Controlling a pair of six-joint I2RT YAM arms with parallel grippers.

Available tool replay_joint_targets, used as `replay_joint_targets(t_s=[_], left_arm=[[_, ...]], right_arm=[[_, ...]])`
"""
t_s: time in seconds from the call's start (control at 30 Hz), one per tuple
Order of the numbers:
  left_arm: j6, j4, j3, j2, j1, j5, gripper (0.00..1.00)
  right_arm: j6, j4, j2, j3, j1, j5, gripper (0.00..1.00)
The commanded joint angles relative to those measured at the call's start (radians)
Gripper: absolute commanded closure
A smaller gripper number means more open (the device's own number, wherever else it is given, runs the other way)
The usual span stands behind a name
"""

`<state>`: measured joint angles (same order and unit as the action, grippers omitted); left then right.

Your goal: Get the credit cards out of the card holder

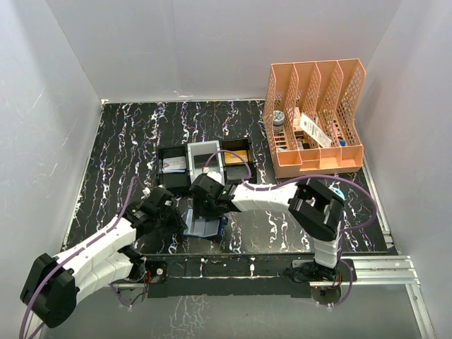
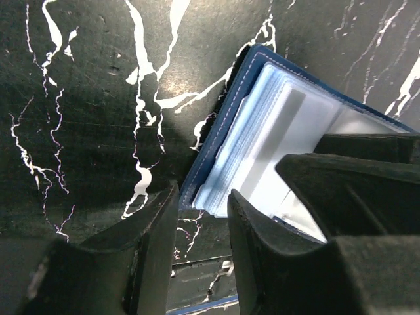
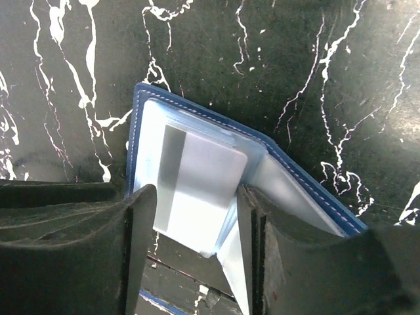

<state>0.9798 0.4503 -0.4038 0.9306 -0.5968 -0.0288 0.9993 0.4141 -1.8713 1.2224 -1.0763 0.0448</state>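
The navy card holder [image 1: 205, 228] lies open on the black marbled table near the front edge. Its pale blue sleeves hold a grey-silver credit card [image 3: 197, 187] with a darker stripe, also seen in the left wrist view [image 2: 282, 125]. My right gripper [image 1: 205, 205] is open above the holder [image 3: 141, 98]. The card lies between its fingers, and the right finger [image 3: 252, 243] rests against a raised sleeve flap. My left gripper [image 1: 168, 212] is open at the holder's left corner [image 2: 216, 151], with its right finger [image 2: 262, 249] over the sleeves.
A black-and-white compartment tray [image 1: 174, 152] stands behind the holder, with a tan block [image 1: 236, 155] in its right cell. An orange file rack [image 1: 314, 116] stands at the back right. White walls enclose the table. A metal rail runs along the front edge.
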Motion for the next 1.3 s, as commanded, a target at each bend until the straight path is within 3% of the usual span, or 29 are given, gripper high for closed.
replay_joint_targets(t_s=[0.0, 0.2, 0.43, 0.83, 1.1, 1.27], left_arm=[[0.001, 0.051, 0.0, -0.06, 0.007, 0.021, 0.66], [0.018, 0.039, 0.022, -0.067, 0.008, -0.017, 0.71], [0.032, 0.055, 0.028, -0.107, 0.006, -0.01, 0.71], [0.019, 0.047, 0.021, -0.074, 0.007, -0.018, 0.71], [0.008, 0.021, 0.023, -0.046, 0.007, -0.047, 0.71], [0.009, 0.013, 0.025, -0.04, 0.008, -0.054, 0.71]], right_arm=[[0.017, 0.086, -0.032, 0.07, -0.024, 0.1, 0.46], [0.009, 0.203, -0.104, 0.181, -0.066, 0.177, 0.35], [0.004, 0.3, -0.178, 0.277, -0.096, 0.253, 0.36], [0.017, 0.035, -0.04, 0.078, -0.065, 0.089, 0.4], [0.011, 0.062, -0.059, 0.089, -0.059, 0.08, 0.34], [0.0, 0.111, -0.08, 0.12, -0.059, 0.106, 0.4]])
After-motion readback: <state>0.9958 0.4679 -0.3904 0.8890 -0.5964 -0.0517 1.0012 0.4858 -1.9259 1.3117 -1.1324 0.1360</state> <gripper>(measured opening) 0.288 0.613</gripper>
